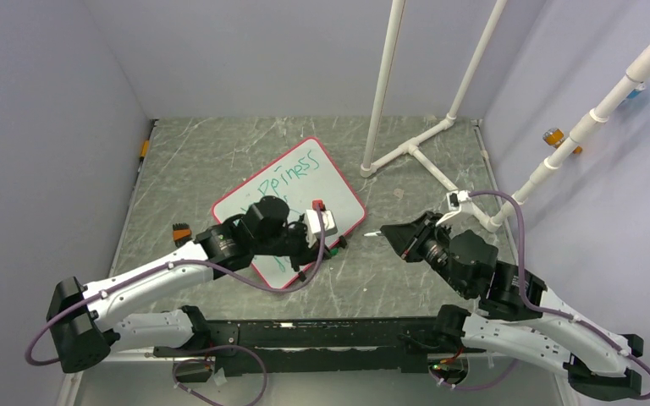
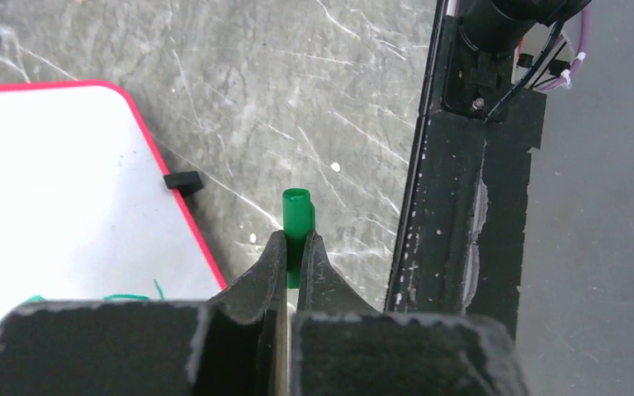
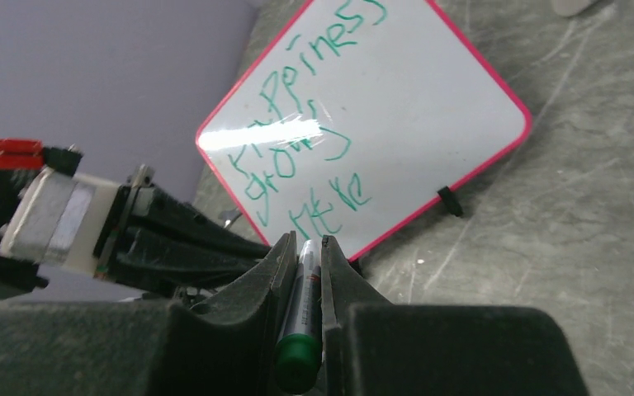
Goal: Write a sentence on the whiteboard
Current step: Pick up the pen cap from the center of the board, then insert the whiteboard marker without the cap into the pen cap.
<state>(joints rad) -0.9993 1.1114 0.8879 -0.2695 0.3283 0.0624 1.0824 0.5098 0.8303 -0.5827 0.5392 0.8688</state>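
The whiteboard (image 1: 334, 193) lies skewed near the middle of the worktop (image 1: 220, 152), with the green sentence (image 3: 309, 140) written across it. The left gripper (image 2: 295, 241) is clenched on a green cap (image 2: 297, 210) just beside the board's edge. The right gripper (image 3: 305, 247) grasps the marker (image 3: 301, 305).

The whiteboard (image 3: 454, 107) bears a green handwritten sentence (image 3: 297, 157), roughly "happiness grows here", in three lines.

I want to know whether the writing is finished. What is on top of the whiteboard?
The whiteboard bears a green sentence in three slanted lines, roughly "happiness grows here". A glare washes out part of the first word; from above, the left arm covers the lower lines.
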